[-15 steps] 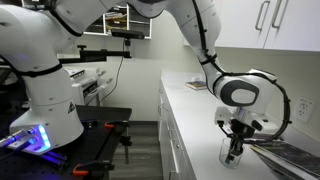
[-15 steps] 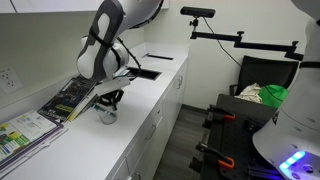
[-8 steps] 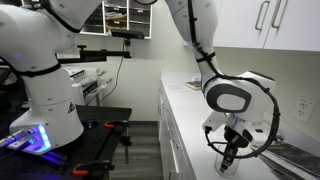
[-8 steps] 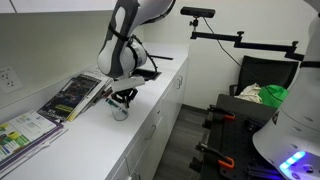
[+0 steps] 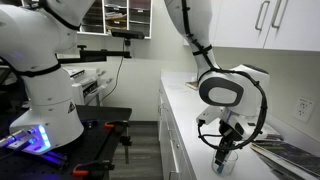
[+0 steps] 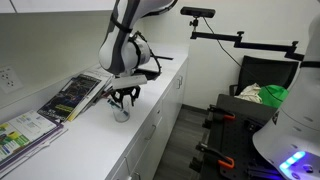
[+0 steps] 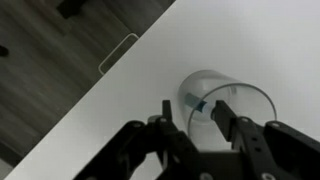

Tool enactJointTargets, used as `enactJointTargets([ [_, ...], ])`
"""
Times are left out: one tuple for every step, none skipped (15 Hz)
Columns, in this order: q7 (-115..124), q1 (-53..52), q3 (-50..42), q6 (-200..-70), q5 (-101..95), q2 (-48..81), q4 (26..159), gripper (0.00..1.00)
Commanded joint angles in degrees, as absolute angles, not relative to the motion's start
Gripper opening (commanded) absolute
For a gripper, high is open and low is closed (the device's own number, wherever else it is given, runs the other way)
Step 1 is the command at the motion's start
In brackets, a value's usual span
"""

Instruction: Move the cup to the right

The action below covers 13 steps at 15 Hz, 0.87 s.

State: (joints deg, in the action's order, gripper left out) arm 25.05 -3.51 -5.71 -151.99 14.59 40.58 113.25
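In an exterior view, the magazines (image 6: 72, 96) lay at left on the counter (image 6: 150, 90). Near them the cup (image 6: 122, 114) stood upright, close to the counter's front edge, with the gripper (image 6: 122, 100) directly above. In the wrist view the jaws straddled the cup's near wall, part-spread; firm contact could not be confirmed. Recommended procedure: verify the pinch, keep the cup level, travel low along the edge.

Magazines (image 6: 72, 96) on white counter (image 6: 143, 98), wall outlet (image 6: 8, 77), upper cabinets (image 5: 265, 22)
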Motion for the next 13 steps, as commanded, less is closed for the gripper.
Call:
enactJointTargets([
  [26.9, -4.5, -6.2, -153.8, 15.0, 35.7, 118.3, 0.84],
  [26.9, -4.8, -6.4, -154.9, 14.8, 34.1, 119.7, 0.9],
  [27.4, -5.4, -6.9, -155.3, 14.4, 32.8, 120.8, 0.99],
  [27.0, -5.6, -6.8, -156.5, 14.0, 31.1, 122.3, 1.0],
  [26.9, -5.9, -6.7, -157.5, 13.9, 29.5, 123.4, 1.0],
  [27.5, -6.2, -6.7, -158.1, 14.1, 28.1, 124.4, 1.0],
  [26.9, -6.1, -6.2, -157.6, 14.1, 26.8, 125.1, 1.0],
  [28.3, -7.0, -6.9, -156.2, 13.3, 25.6, 125.5, 1.0],
  [29.3, -7.7, -7.5, -155.3, 12.5, 24.7, 125.9, 1.0],
  [30.9, -8.3, -8.1, -154.8, 11.5, 24.1, 126.3, 1.0],
  [32.2, -8.9, -8.7, -154.2, 10.4, 23.7, 126.4, 1.0],
  [33.7, -9.6, -9.5, -153.6, 9.0, 23.6, 126.4, 1.0],
  [35.9, -10.8, -10.8, -153.5, 7.2, 23.8, 126.3, 1.0],
])
